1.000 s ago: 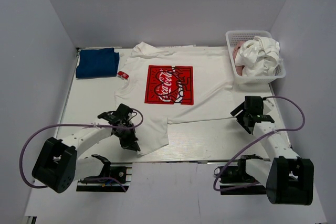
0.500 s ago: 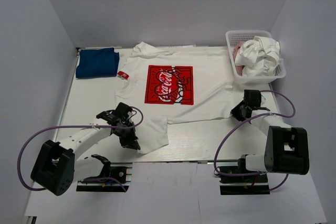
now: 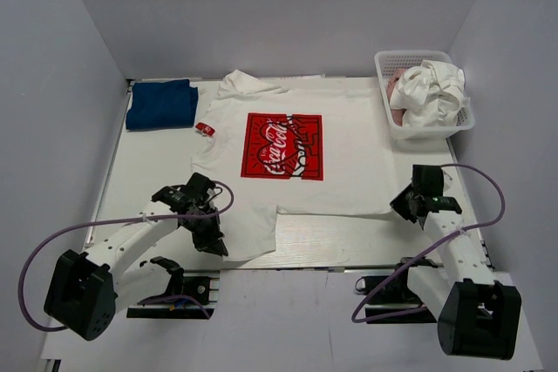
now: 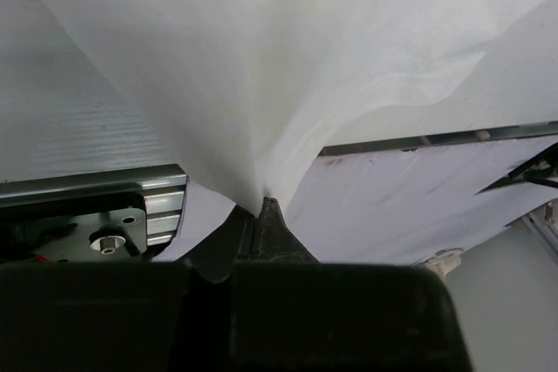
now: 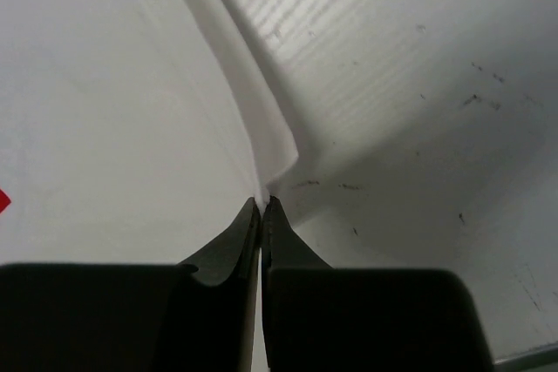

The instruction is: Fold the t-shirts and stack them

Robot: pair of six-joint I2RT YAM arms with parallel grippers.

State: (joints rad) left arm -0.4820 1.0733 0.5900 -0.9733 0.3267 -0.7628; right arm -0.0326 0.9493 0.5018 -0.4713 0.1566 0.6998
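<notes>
White cloth is pinched tight in both wrist views: left gripper (image 4: 260, 208) is clamped on the Coca-Cola tee (image 3: 288, 150) sleeve, right gripper (image 5: 262, 202) on its doubled side edge. Top view can't resolve either pinch. Tee lies print-up mid-table, near-left corner at the near edge. Dark blue tee (image 3: 161, 104) sits folded far left. White tee (image 3: 436, 89) and pink tee (image 3: 397, 100) are heaped in the mesh basket (image 3: 432, 130) far right. White table (image 3: 148, 172), grey walls (image 3: 279, 15).

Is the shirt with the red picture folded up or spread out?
Spread out. The Coca-Cola t-shirt lies flat on the table, red print up; the left gripper and right gripper pinch its near edge.
</notes>
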